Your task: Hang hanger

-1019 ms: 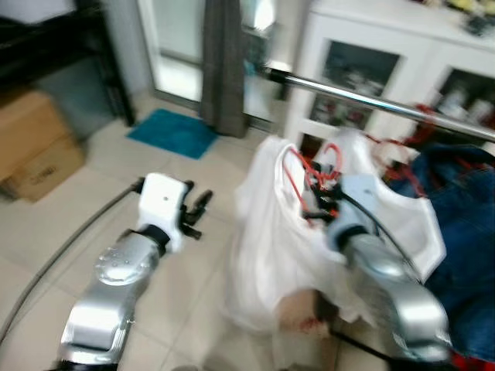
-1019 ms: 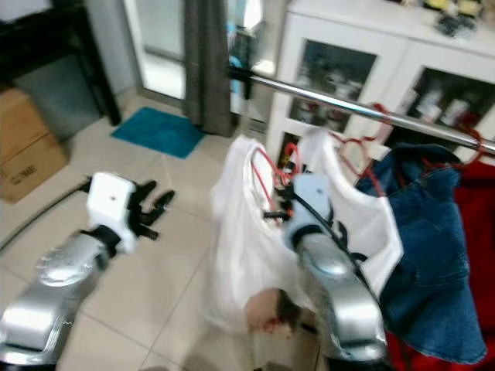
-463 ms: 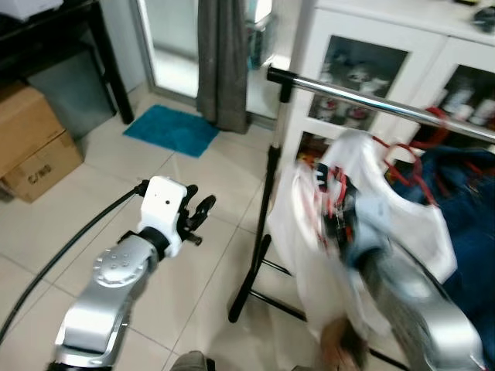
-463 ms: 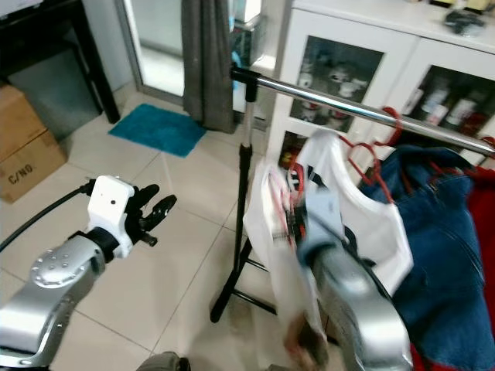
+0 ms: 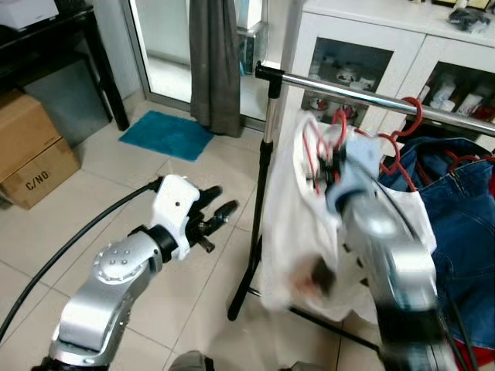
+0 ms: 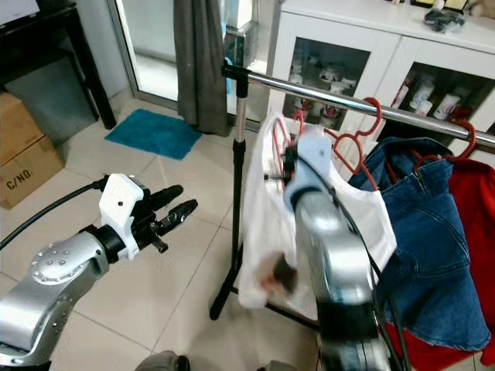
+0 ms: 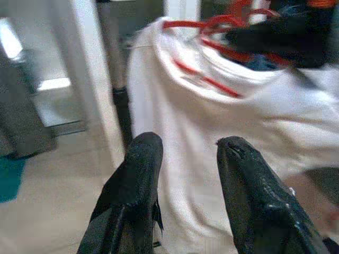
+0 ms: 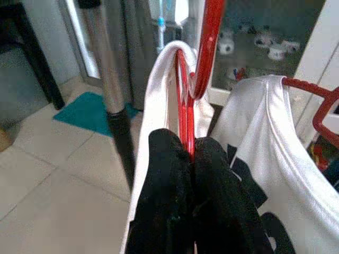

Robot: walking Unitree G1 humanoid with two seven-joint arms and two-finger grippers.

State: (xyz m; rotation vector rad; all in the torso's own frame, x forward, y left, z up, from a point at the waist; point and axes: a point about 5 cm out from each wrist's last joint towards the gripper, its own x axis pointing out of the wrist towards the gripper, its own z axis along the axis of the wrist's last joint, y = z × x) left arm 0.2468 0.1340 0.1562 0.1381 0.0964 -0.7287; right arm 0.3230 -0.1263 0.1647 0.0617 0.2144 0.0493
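The right gripper [image 8: 192, 159] is reaching up near the middle of the left eye picture, just under the shiny metal rail [image 5: 363, 97]. Its two black fingers [image 8: 167, 185] are squeezing tight on a red hanger [image 8: 204, 47]. A white shirt [image 5: 298, 232] is hanging on that hanger and is drooping down in front of the right arm. The hook of the hanger is pointing up close to the rail, but I cannot tell if it is sitting on the rail.

The rail is running from the top middle of the picture to the right edge. It is standing on a black pole [image 5: 259, 201] that is going down to the tiled floor [image 5: 93, 201].

More red hangers [image 6: 363, 131] are hanging on the rail to the right. A blue denim piece [image 6: 425, 232] is hanging there, and a red cloth [image 6: 476, 224] is hanging beside it at the right edge.

The left gripper [image 5: 213, 218] is sitting out in the lower left of the picture, over the floor. Its fingers [image 7: 135, 174] are open and are holding nothing, and they are pointing toward the white shirt.

A blue mat [image 5: 166, 133] is lying on the floor in the upper left. A cardboard box [image 5: 35, 166] is sitting at the left edge. A white cabinet [image 5: 363, 46] with glass doors is standing behind the rail.
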